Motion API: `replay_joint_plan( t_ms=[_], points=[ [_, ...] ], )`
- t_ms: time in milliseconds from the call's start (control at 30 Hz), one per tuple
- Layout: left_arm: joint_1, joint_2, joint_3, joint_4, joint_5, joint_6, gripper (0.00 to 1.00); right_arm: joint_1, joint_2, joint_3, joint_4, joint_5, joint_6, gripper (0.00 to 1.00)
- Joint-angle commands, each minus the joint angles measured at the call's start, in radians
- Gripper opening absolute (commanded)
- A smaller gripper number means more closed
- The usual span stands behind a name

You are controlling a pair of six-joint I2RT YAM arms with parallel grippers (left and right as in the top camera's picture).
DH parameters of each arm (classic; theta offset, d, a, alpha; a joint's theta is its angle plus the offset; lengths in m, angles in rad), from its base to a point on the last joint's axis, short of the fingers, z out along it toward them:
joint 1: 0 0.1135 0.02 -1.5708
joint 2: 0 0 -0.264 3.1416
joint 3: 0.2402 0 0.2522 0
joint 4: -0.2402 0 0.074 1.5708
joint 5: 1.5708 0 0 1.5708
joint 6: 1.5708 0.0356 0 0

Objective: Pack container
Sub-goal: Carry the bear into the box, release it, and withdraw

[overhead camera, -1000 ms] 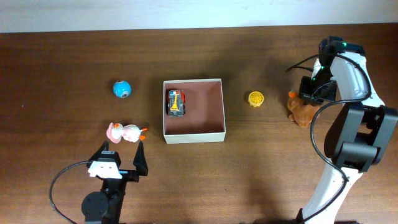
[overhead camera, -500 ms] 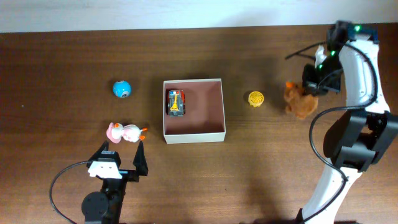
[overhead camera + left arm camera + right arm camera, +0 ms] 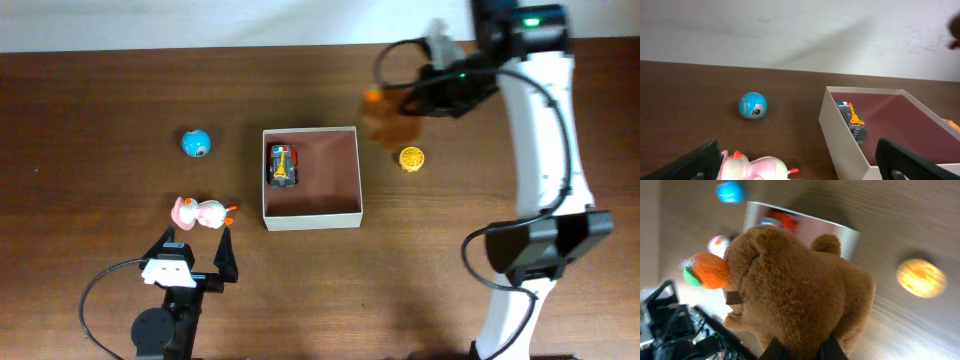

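Observation:
The container (image 3: 312, 210) is a square white box with a pink-brown inside, at the table's middle; it also shows in the left wrist view (image 3: 837, 125). A toy car (image 3: 283, 165) lies in its left part. My right gripper (image 3: 405, 108) is shut on a brown plush bear (image 3: 385, 120) with an orange nose and holds it in the air just right of the box's far right corner. The bear fills the right wrist view (image 3: 795, 295). My left gripper (image 3: 195, 255) is open and empty at the front left, just in front of a pink and white toy (image 3: 203, 213).
A blue ball (image 3: 197, 143) lies left of the box. A yellow round toy (image 3: 411, 158) lies right of it. The right arm reaches over the table's right side. The wall runs along the far edge.
My right gripper has lifted the brown bear off the table at the far right and carried it left, to near the box's far right corner. The left arm has not moved.

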Motion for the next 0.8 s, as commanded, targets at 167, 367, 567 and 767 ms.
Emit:
replay_joint_plan(
  t_ms=[167, 367, 567, 767],
  points=[
    [0.007, -0.008, -0.006, -0.001, 0.007, 0.013, 1.0, 0.201, 0.01, 0.01, 0.116, 0.194, 0.229, 0.08],
    [0.007, -0.008, -0.005, -0.001, 0.007, 0.013, 0.99, 0.312, 0.035, -0.102, 0.206, 0.465, 0.476, 0.08],
    [0.007, -0.008, -0.006, -0.001, 0.007, 0.013, 1.0, 0.377, 0.036, -0.31, 0.397, 0.488, 0.558, 0.08],
    [0.007, -0.008, -0.005, -0.001, 0.007, 0.013, 1.0, 0.38, 0.036, -0.444, 0.489, 0.488, 0.588, 0.08]
  ],
)
